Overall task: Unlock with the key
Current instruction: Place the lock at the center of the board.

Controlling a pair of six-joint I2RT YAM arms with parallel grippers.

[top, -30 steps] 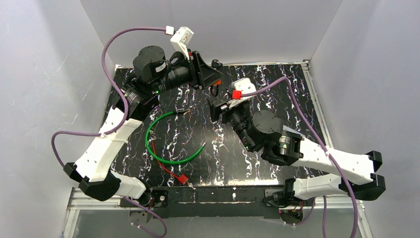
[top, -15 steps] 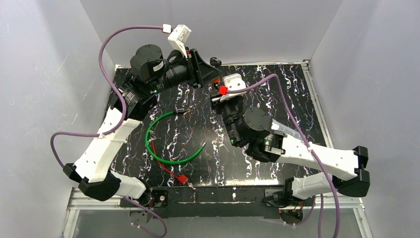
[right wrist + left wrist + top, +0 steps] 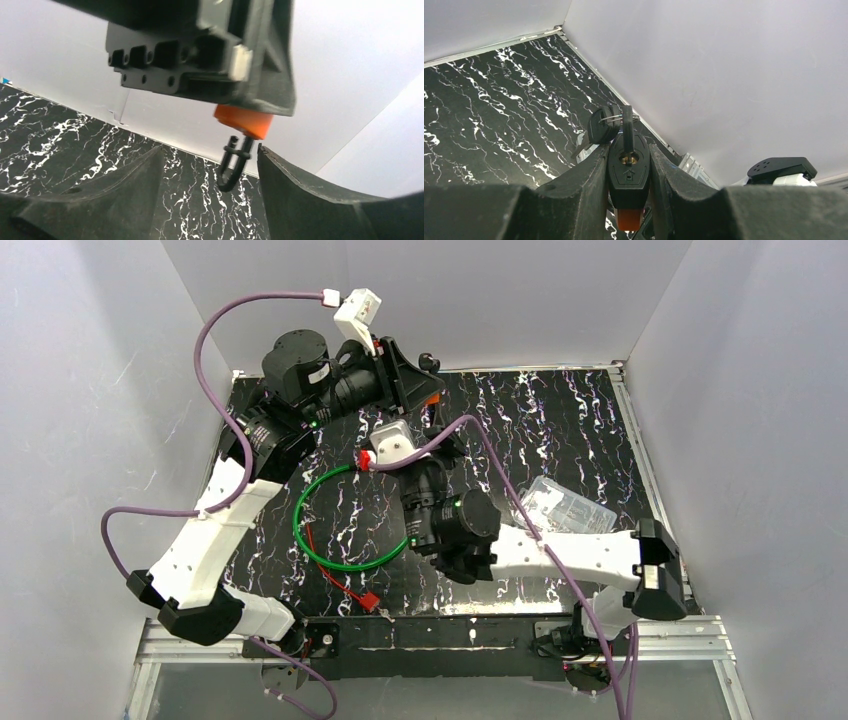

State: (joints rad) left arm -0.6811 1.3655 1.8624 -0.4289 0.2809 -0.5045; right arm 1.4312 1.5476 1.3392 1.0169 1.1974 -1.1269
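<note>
My left gripper (image 3: 432, 390) is shut on a black padlock (image 3: 628, 172) with an orange lower part, held up near the back wall. A key (image 3: 626, 129) is in its keyhole, and a second key (image 3: 600, 127) hangs from the ring. In the right wrist view the orange end (image 3: 245, 121) and black shackle (image 3: 231, 169) hang down; one shackle leg ends free of the body. My right gripper (image 3: 210, 195) is open just below the padlock, with the shackle between its fingers and untouched. In the top view the right gripper (image 3: 437, 440) sits under the left one.
A green cable loop (image 3: 308, 530) lies on the black marbled mat at the left. A red wire with a red connector (image 3: 368, 602) lies near the front edge. A clear plastic box (image 3: 568, 505) lies at the right. The white back wall is close behind the grippers.
My right arm swung left and its gripper moved in under the left gripper and padlock. The clear box came into sight. The left arm barely moved.
</note>
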